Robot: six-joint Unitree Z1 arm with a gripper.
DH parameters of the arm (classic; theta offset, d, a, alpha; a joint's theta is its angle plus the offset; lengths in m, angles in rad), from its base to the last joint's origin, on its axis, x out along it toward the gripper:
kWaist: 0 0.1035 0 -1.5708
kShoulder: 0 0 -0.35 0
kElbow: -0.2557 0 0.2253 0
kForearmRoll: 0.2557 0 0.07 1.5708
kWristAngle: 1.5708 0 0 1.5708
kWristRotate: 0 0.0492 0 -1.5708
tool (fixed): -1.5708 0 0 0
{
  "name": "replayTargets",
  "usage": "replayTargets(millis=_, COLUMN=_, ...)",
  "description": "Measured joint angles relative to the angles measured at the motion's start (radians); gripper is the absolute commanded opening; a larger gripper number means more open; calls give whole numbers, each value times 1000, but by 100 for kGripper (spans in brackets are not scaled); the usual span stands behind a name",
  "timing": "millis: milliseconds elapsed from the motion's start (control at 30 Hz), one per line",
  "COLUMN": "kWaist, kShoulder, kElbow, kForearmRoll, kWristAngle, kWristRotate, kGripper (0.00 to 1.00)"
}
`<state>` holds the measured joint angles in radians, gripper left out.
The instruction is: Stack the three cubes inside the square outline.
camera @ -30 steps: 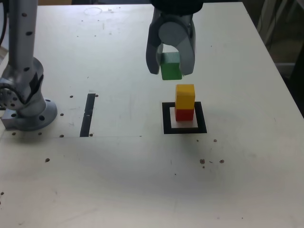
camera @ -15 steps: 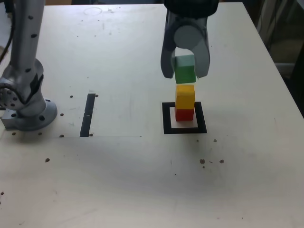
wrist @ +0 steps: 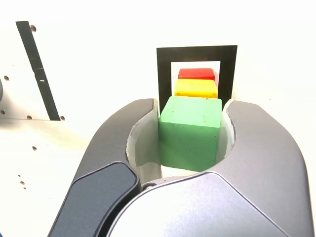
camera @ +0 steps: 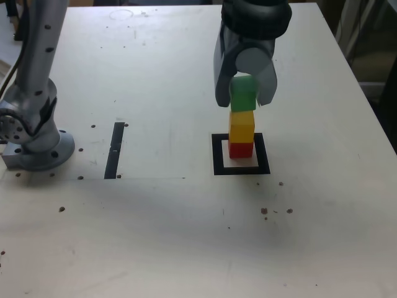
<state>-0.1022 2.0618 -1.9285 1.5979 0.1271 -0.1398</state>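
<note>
Three cubes line up in one column right of centre in the exterior view: red cube (camera: 240,149) at the base inside the square outline (camera: 241,154), yellow cube (camera: 242,126) on it, green cube (camera: 243,95) held just above the yellow one. The tool (camera: 244,99) is clamped on the green cube, a jaw on each side. White counter (camera: 186,236) lies bare across the lower frame; the counter edge runs down the right side, well apart from the stack. The arm base (camera: 36,146) sits at the left edge, cut off, with a black strip (camera: 115,150) between it and the outline.

In the wrist view, the tool (wrist: 190,133) fills the lower frame, jaws pressed to the green cube (wrist: 190,132). Only slivers of the yellow cube (wrist: 196,88) and red cube (wrist: 196,74) show past it. The outline's (wrist: 165,74) near side is hidden.
</note>
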Motion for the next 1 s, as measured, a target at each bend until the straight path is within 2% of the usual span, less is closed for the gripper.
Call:
replayTargets(millis=867, kWaist=0, kShoulder=25, kElbow=14, kForearmRoll=-6, kWristAngle=-19, kWristRotate=0, kGripper=29)
replayTargets(millis=1000, kWaist=0, kShoulder=25, kElbow=14, kForearmRoll=-6, kWristAngle=-23, kWristRotate=0, kGripper=33)
